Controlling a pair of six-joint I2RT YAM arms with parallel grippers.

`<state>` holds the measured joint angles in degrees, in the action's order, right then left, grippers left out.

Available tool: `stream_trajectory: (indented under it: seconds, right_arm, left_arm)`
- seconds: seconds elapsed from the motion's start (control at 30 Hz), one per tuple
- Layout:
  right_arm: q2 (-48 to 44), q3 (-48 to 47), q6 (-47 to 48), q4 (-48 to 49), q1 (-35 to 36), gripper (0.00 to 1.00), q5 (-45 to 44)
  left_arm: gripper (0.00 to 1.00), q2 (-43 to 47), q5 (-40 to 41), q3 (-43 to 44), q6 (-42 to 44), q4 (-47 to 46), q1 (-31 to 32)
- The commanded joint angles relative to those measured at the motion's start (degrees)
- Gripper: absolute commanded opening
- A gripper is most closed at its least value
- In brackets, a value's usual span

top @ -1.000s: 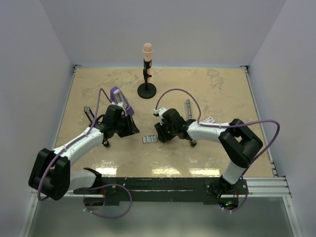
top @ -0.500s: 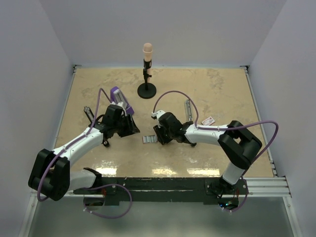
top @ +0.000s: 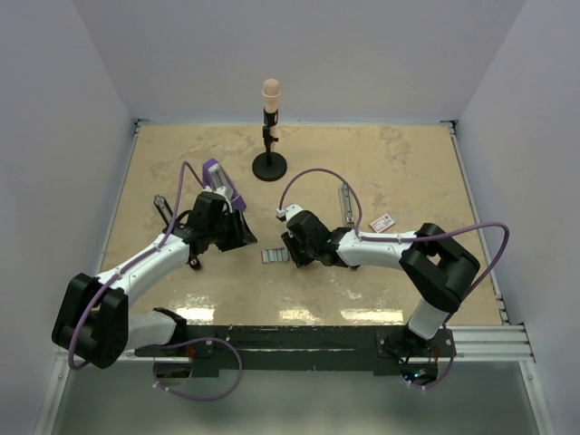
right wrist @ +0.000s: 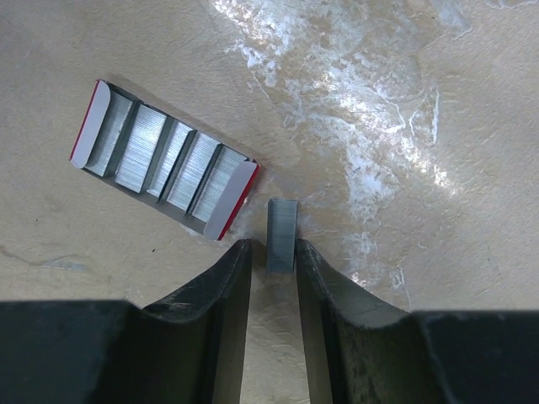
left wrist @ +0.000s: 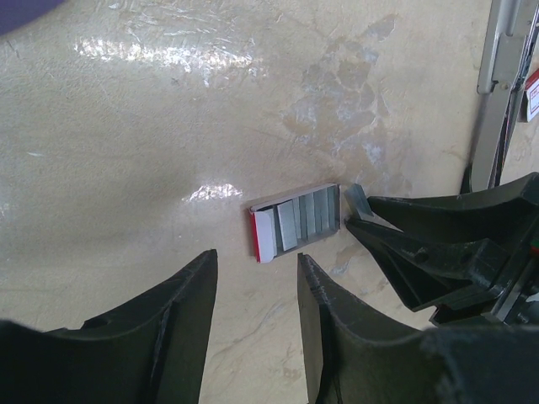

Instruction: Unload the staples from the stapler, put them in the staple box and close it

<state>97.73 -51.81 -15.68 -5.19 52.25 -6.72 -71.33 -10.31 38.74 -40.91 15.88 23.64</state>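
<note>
the right pincer (right wrist: 274, 249) is narrowed around the staples (right wrist: 282, 225). they lie flat on the surface at bottom centre of the right wrist view, their near end between the two tips. whether the tips already pinch them i cannot tell. the left pincer (left wrist: 257, 263) hangs released low in its own view, with nothing between its tips.

the strip looks light, thin and stiff along its length, but it would likely snap into pieces if bent or squeezed hard. smooth metal lying flat on a glossy top will probably skid. the long edges, where the tips stand, seem the place to take it, with a gentle squeeze.

just to the upper left of the strip an open box (right wrist: 164, 168) holds more rows, and a careless sweep could knock it. the stapler (top: 344, 201) lies apart, right of centre in the top view, with a card (top: 382, 220) near it.

the surface (top: 408, 163) is polished beige stone with patches of glare. plain pale walls (top: 299, 54) close it in on three sides, and a stand (top: 269, 166) is at the back.
</note>
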Motion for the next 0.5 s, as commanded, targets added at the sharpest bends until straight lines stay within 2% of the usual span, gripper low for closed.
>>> stream_trajectory:
  seconds: [0.0,0.3,0.47]
  right_arm:
    - [-1.3,-0.5,-1.6,-5.5,0.6,0.32,-1.9]
    - [-1.2,-0.2,-2.1,-5.0,0.8,0.30,-1.2]
    - [-2.0,0.2,-2.1,-3.8,0.9,0.22,-1.2]
  left_arm:
    - [0.47,1.5,-1.1,-0.1,-0.2,-2.0,-0.3]
    - [0.47,1.8,-1.8,-0.7,-0.2,-2.7,-0.3]
    - [0.47,2.2,-2.7,-1.2,0.0,-4.1,-0.3]
